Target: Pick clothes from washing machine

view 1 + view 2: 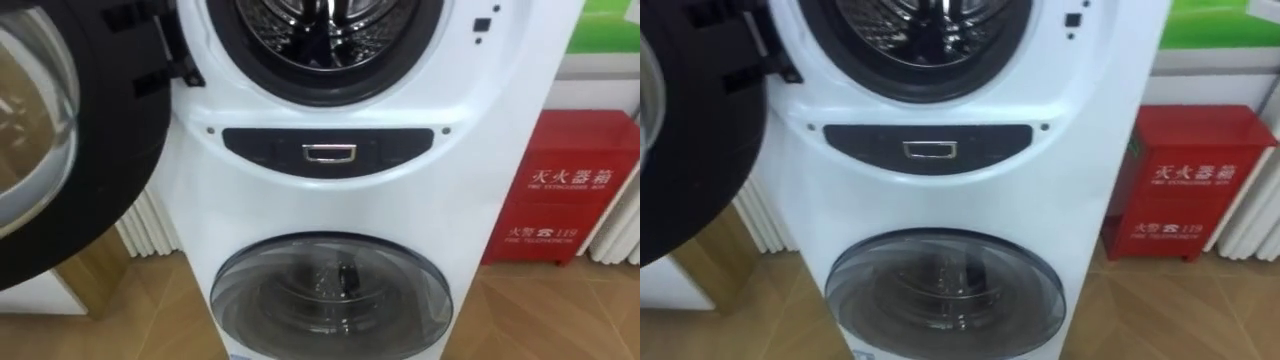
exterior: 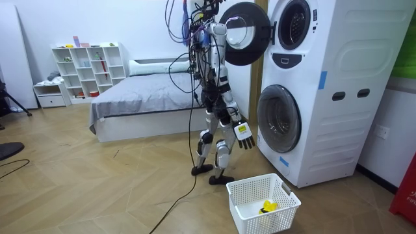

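Before the washer (image 1: 350, 190) the robot stands upright on the wood floor, facing the machine's front, as the room view shows.

Arm pose: the right arm hangs straight down along the body. Right hand (image 2: 242, 134) sits low, in front of the thigh, between the legs and the lower door (image 1: 330, 290). Its fingers (image 2: 246, 144) point down, loose, with nothing between them.

Washer: two stacked units. The upper door (image 1: 60, 130) is swung wide open to the left, dark rim and clear bowl toward the camera. The drum (image 1: 320, 30) is open to view at the top edge of the eye views; the part seen is steel wall with one rib. A dark panel (image 1: 329, 152) with a small metal handle separates the units. The lower door is closed.

Task item: a yellow piece (image 2: 268, 207) lies inside the white basket (image 2: 253, 184) on the floor, just left of the washer's base and near the robot's feet. It is well below the right hand and apart from the fingers. Whether it is cloth cannot be told.

Surroundings: red box (image 1: 570, 190) right of the washer; bed (image 2: 143, 97) and shelf (image 2: 91, 68) far behind the robot.
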{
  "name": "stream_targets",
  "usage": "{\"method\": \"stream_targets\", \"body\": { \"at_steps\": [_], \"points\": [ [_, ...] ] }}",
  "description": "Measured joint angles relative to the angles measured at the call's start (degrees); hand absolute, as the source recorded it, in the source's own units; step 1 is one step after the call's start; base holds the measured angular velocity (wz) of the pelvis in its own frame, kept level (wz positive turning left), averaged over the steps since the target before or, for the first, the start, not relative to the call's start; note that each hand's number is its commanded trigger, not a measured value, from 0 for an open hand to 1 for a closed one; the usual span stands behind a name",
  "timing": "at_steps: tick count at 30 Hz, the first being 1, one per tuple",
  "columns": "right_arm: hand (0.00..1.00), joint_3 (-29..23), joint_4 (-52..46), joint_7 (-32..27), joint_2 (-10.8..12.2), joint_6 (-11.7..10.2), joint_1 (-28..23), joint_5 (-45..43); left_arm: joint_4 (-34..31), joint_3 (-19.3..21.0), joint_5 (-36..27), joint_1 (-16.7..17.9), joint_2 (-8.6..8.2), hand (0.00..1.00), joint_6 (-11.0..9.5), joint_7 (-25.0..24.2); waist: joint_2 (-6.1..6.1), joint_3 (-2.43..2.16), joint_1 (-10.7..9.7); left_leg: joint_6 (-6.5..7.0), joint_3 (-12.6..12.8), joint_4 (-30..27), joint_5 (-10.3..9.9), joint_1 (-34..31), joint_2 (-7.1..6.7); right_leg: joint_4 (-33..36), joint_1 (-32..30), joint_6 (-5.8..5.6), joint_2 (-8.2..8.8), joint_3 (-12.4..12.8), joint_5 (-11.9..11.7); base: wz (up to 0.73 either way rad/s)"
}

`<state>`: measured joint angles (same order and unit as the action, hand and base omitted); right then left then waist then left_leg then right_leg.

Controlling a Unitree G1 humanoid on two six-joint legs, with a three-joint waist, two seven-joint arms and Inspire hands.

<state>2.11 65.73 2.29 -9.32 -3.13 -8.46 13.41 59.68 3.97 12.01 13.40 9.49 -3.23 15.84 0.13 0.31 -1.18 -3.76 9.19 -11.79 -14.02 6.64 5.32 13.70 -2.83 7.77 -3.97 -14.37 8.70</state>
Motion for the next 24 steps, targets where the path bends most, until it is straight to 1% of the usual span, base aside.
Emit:
{"method": "stream_targets", "body": {
  "at_steps": [2, 3, 4, 5, 6, 7, 8, 9, 11, 12, 13, 14, 15, 16, 17, 18, 19, 20, 21, 22, 23, 24],
  "points": [
    [0.0, 0.0, 0.3, 0.5, 0.1, 0.0, -0.3, -0.3, 0.0, 0.5, 0.0, 0.2, 0.33, 0.0, 0.2, 0.2, -0.18, -0.18, 0.0, 0.1, 0.3, -1.1, -0.1, -0.1, 0.04, 0.3, 0.1, 0.3, -0.02, 0.3, -0.1, -0.05],
    [0.0, 0.1, 0.4, 0.6, 0.1, 0.1, -0.4, -0.2, 0.0, 0.6, 0.0, 0.3, 0.33, 0.0, 0.2, 0.2, -0.39, -0.14, 0.1, 0.14, 0.4, -1.5, -0.1, -0.2, 0.06, 0.4, 0.1, 0.32, -0.01, 0.4, 0.0, -0.08],
    [0.0, 0.2, 0.4, 1.0, 0.1, 0.2, -0.4, -0.2, -0.1, 0.6, 0.2, 0.5, 0.31, 0.0, 0.3, 0.3, -0.59, -0.16, 0.3, 0.25, 0.4, -3.1, -0.5, -0.8, 0.17, 1.1, -0.2, 0.24, 0.1, 0.4, 0.4, -0.06],
    [0.0, 0.1, 0.5, 1.0, 0.1, 0.4, -0.4, -0.2, -0.1, 0.6, 0.9, 0.5, 0.2, 0.0, 0.7, 0.1, -0.71, -0.07, 0.2, 0.19, 0.4, -5.9, -1.4, -2.0, 0.6, 1.8, -0.5, 0.54, 0.07, 0.4, 0.7, -0.05],
    [0.0, 0.0, 0.6, 1.1, 0.1, 0.6, -0.4, -0.2, -0.1, 0.6, 1.3, 0.4, 0.19, 0.0, 0.8, -0.1, -0.82, 0.02, 0.2, 0.18, 0.3, -7.6, -1.8, -2.6, 0.92, 2.2, -0.6, 0.56, 0.03, 0.4, 0.9, -0.04],
    [0.0, -0.1, 0.7, 1.1, 0.1, 0.8, -0.5, -0.3, -0.3, 0.9, 2.0, 0.5, 0.19, 0.0, 1.0, -0.6, -0.83, 0.03, 0.2, 0.02, -0.1, -11.2, -2.4, -3.9, 1.46, 2.4, -0.6, 0.83, -0.17, 0.3, 1.2, 0.0],
    [0.0, -0.1, 0.8, 1.1, 0.0, 0.8, -0.7, -0.3, -0.7, 1.0, 2.1, 0.4, 0.21, 0.0, 1.5, -1.0, -0.92, 0.01, 0.1, -0.11, -0.3, -15.6, -2.7, -5.5, 2.02, 2.5, -0.5, 1.09, -0.24, 0.1, 1.5, 0.0],
    [0.0, -0.2, 1.0, 1.1, -0.1, 0.8, -0.6, -0.3, -1.1, 1.0, 2.1, 0.4, 0.18, 0.0, 1.7, -1.3, -0.94, 0.03, 0.1, -0.1, -0.5, -17.8, -2.7, -6.3, 2.22, 2.9, -0.5, 1.36, -0.22, 0.1, 1.8, -0.07],
    [0.0, -1.1, 2.0, 0.9, -0.4, 0.7, -0.1, -0.3, -2.0, 0.6, 2.0, 0.4, 0.09, 0.0, 2.1, -1.9, -0.54, 0.25, 0.0, -0.09, -0.6, -28.1, -2.7, -9.5, 4.03, 4.5, -0.8, 2.23, -0.6, -0.8, 2.6, -0.17],
    [0.0, -1.2, 2.1, 0.8, -0.5, 0.7, -0.3, -0.3, -2.0, 0.4, 1.9, 0.4, 0.09, 0.0, 2.1, -2.3, -0.09, 0.01, -0.2, -0.08, -0.6, -30.8, -2.7, -9.8, 4.49, 4.7, -0.8, 2.39, -0.89, -0.9, 2.8, -0.06],
    [0.0, -1.6, 2.5, 0.6, -0.6, 0.7, -0.6, -0.3, -2.1, 0.3, 1.4, -0.2, 0.07, 0.0, 2.1, -2.9, 0.28, -0.02, -0.6, -0.2, -0.6, -33.4, -2.8, -9.0, 4.84, 5.6, -1.0, 2.56, -1.17, -1.0, 3.2, 0.12],
    [0.0, -1.7, 3.5, 0.3, -0.6, 0.8, -0.6, -0.4, -2.2, 0.4, 0.8, -1.0, 0.08, 0.0, 2.1, -3.0, 0.34, 0.09, -1.4, -0.14, -0.6, -32.9, -3.4, -6.9, 4.38, 6.3, -1.3, 2.53, -1.16, -1.5, 3.1, 0.17],
    [0.0, -1.7, 3.8, 0.3, -0.6, 0.8, -0.8, -0.5, -2.2, 0.4, 0.4, -1.3, 0.06, 0.0, 2.0, -3.1, 0.36, 0.13, -1.6, -0.17, -0.6, -32.3, -3.6, -5.9, 4.0, 6.3, -1.5, 2.74, -1.16, -1.9, 3.0, 0.24],
    [0.0, -1.9, 4.3, 0.3, -0.6, 0.8, -0.9, -0.5, -2.3, 0.3, -0.3, -2.2, 0.04, 0.0, 2.0, -3.1, 0.41, 0.09, -2.2, -0.48, -0.7, -30.4, -4.3, -4.2, 3.36, 6.3, -2.3, 3.1, -1.14, -2.5, 2.7, 0.3],
    [0.0, -2.6, 4.9, 0.3, -0.6, 0.7, -0.9, -0.5, -2.5, 0.2, -0.2, -3.2, 0.0, 0.0, 1.9, -3.1, 0.35, 0.1, -3.0, -0.62, -1.1, -27.0, -5.3, -2.4, 2.19, 6.1, -3.4, 3.35, -1.17, -3.2, 2.1, 0.3],
    [0.0, -3.3, 5.2, 0.2, -0.6, 0.8, -0.7, -0.6, -2.7, 0.0, -0.1, -3.8, -0.06, 0.0, 1.9, -3.1, 0.89, -0.1, -3.3, -0.84, -1.9, -24.7, -5.7, -1.5, 1.56, 6.0, -3.7, 3.35, -1.19, -3.3, 1.8, 0.35],
    [0.0, -4.7, 5.3, 0.0, -0.6, 0.7, -0.8, -0.5, -3.6, -0.5, -0.2, -4.4, -0.2, 0.0, 1.8, -3.1, 1.13, 0.29, -3.9, -0.67, -3.1, -20.8, -6.7, 0.1, 0.57, 5.6, -4.4, 3.54, -1.08, -4.7, 1.1, 0.42],
    [0.0, -5.6, 5.4, -0.3, -0.5, 0.7, -0.8, -0.5, -4.2, -0.8, -0.2, -5.2, -0.18, 0.0, 1.4, -3.1, 1.4, 0.44, -4.5, -0.11, -3.7, -16.4, -7.6, 1.4, -0.09, 5.2, -5.4, 3.64, -1.09, -5.7, 0.5, 0.45],
    [0.0, -5.8, 5.4, -0.4, -0.4, 0.7, -0.9, -0.6, -4.4, -0.9, -0.3, -5.6, -0.18, 0.0, 1.3, -3.1, 1.41, 0.43, -4.7, 0.28, -3.8, -14.1, -7.9, 2.0, -0.3, 5.0, -5.9, 3.63, -1.08, -6.1, 0.1, 0.38],
    [0.0, -6.3, 5.6, -0.5, -0.5, 0.7, -0.6, -0.9, -4.5, -1.3, -0.2, -6.3, -0.2, 0.0, 1.0, -3.0, 1.4, 0.4, -4.7, 0.7, -3.7, -10.1, -7.9, 2.5, -0.67, 4.8, -7.2, 3.63, -0.98, -6.3, -0.5, 0.12],
    [0.0, -6.3, 5.8, -0.8, -0.8, 0.7, -0.3, -1.2, -4.5, -2.3, -0.8, -6.2, -0.2, 0.0, 0.8, -2.7, 1.66, 0.42, -4.6, 0.8, -3.8, -6.6, -7.7, 3.1, -1.04, 4.6, -8.1, 3.79, -0.73, -6.8, -1.3, 0.0],
    [0.0, -6.4, 5.8, -1.0, -0.8, 0.7, -0.1, -1.2, -4.4, -2.6, -1.3, -6.3, -0.25, 0.0, 0.6, -2.7, 1.86, 0.31, -4.7, 0.82, -3.8, -5.2, -7.7, 3.1, -1.1, 4.4, -8.5, 3.71, -0.72, -6.9, -1.7, 0.0]
  ]
}}
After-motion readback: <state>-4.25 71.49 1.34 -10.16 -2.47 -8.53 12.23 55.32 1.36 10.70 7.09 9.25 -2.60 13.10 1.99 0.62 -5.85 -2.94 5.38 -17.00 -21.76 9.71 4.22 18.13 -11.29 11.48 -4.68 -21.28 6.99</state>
